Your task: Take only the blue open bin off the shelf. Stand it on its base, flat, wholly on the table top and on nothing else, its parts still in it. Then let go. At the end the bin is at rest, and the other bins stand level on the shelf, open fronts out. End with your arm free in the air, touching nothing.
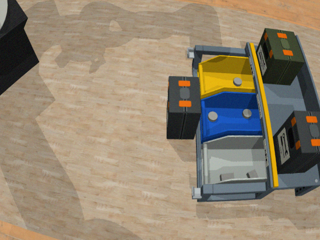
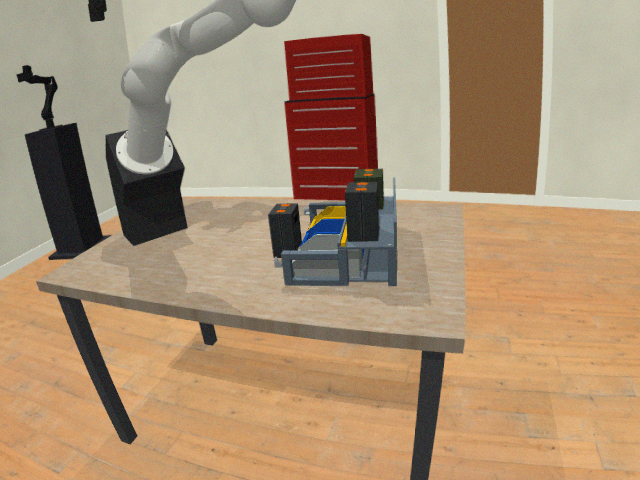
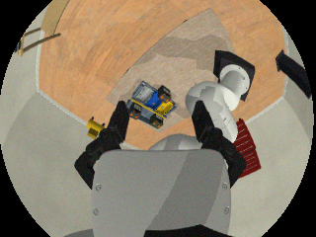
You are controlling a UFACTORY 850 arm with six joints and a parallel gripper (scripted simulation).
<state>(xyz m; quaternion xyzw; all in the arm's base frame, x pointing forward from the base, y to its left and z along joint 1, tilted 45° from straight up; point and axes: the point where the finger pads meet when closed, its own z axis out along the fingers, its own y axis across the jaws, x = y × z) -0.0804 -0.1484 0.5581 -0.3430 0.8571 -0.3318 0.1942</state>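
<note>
The blue bin (image 1: 232,122) (image 2: 325,226) (image 3: 154,102) sits in the middle of the shelf (image 1: 232,188) (image 2: 315,282), with two round grey parts in it. The yellow bin (image 1: 214,82) (image 2: 333,210) (image 3: 165,108) with one visible round part is on one side, the grey-white bin (image 1: 230,157) (image 2: 321,242) on the other with two blocky parts. A dark case (image 1: 183,103) (image 2: 284,229) stands on the table top (image 1: 116,155) (image 2: 222,289) before the blue bin's open front, close to it. My gripper (image 3: 160,108) is open and empty, high above the table and away from the bins.
On the shelf's upper deck, behind the yellow-edged bar (image 1: 264,113), stand a green case (image 1: 281,56) and another dark case (image 1: 299,144) (image 2: 361,211). The arm's black pedestal (image 1: 15,51) (image 2: 155,201) stands across the table. A red cabinet (image 2: 330,134) is beyond the table.
</note>
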